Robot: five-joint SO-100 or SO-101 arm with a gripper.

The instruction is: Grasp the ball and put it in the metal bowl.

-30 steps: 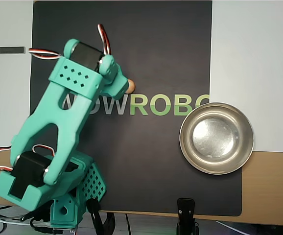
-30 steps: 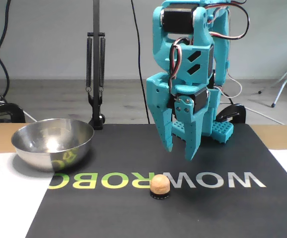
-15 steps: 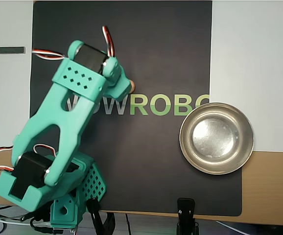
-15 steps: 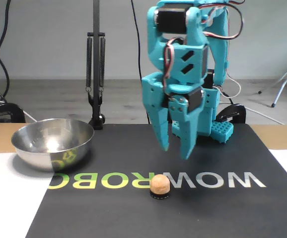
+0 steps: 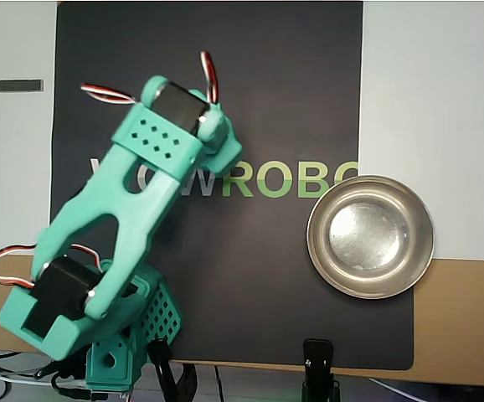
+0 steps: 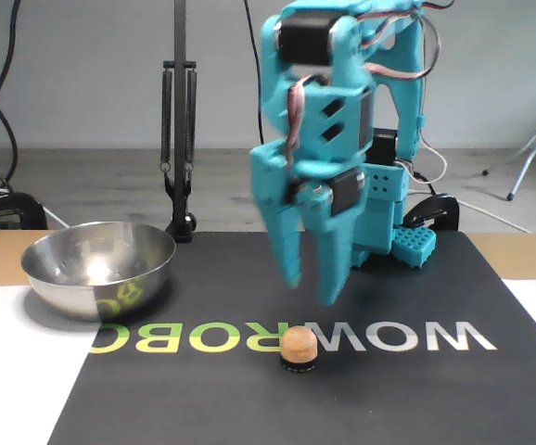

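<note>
A: What's on the table, counted out?

B: One ball, one metal bowl, one teal arm with a single gripper. All of it sits on or over a black mat printed with white and green letters. In the overhead view there is also one small dark stick lying on the white surface at upper left, well apart from everything else.

A: Describe the ball.

B: Small, smooth, round, a light tan wood colour — about as tall as the mat's letters. In the fixed view it rests on a little dark ring, right on the line of print, between the green letters and the white ones. From overhead I can't see it; the arm's wrist covers that spot.

A: And the bowl?

B: Shiny steel, round and shallow, wide rim, flat bottom that mirrors the light. The overhead view shows it straddling the mat's right edge, near the last green letter. Nothing inside — just reflections. It stands well apart from the ball.

A: The gripper?

B: It points downward, fingertips hanging above the ball and slightly behind it in the fixed view, not touching. The two fingers stand a narrow gap apart and hold nothing. That part of the picture is a bit blurred.
</note>
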